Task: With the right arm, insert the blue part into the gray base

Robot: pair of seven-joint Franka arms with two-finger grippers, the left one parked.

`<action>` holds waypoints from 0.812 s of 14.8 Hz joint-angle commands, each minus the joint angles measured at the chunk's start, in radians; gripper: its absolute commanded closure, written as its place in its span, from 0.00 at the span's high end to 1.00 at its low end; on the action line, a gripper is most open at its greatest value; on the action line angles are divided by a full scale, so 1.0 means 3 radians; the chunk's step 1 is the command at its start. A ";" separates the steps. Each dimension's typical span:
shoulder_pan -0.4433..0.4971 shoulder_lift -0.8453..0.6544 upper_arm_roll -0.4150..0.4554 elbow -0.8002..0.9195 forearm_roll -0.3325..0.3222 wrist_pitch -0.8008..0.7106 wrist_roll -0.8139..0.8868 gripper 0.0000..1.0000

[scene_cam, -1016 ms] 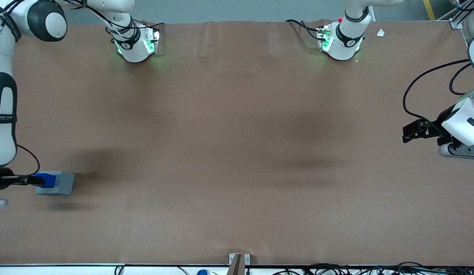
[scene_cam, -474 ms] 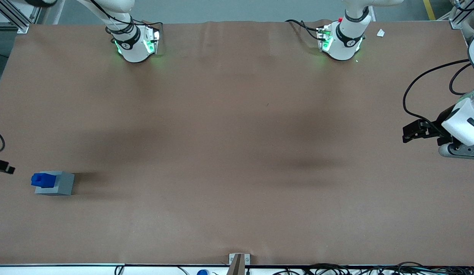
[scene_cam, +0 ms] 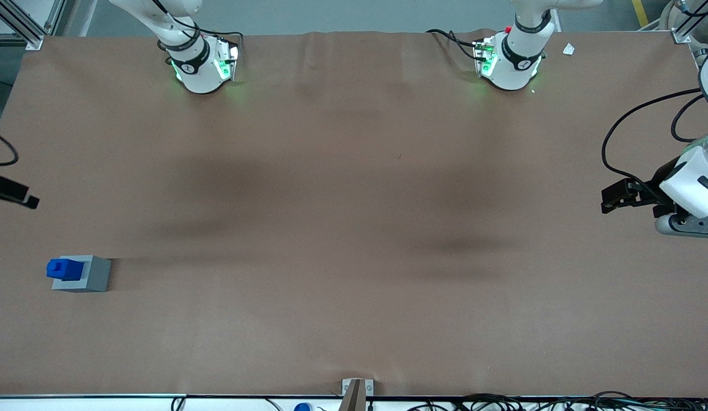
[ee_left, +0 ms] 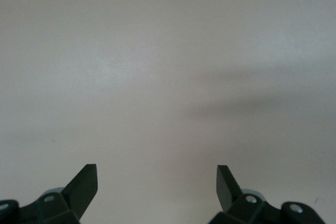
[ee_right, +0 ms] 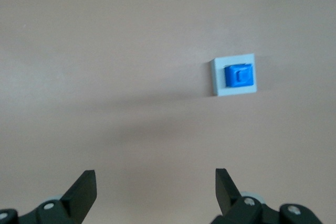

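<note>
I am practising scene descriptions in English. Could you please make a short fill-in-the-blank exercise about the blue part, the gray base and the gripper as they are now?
1. The blue part sits in the recess of the ____ base.
2. The gripper holds ____.
3. Its fingers are ____.
4. The base rests on the ____ table.

Missing words: gray; nothing; open; brown

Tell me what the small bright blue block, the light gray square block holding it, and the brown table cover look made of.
Small bright blue block: likely moulded plastic, uniform saturated colour.
Light gray square block: probably matte plastic, flat colour, crisp edges.
Brown table cover: looks like paper or thin sheet, smooth and flat.
The open gripper hangs above, apart from both.
</note>
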 commanded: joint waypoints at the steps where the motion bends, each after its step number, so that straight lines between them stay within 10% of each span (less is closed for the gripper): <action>1: 0.0185 -0.0282 -0.0014 -0.0192 -0.0185 -0.0190 0.0148 1.00; 12: 0.0477 -0.0436 -0.0009 -0.0248 -0.0191 -0.0411 0.0470 1.00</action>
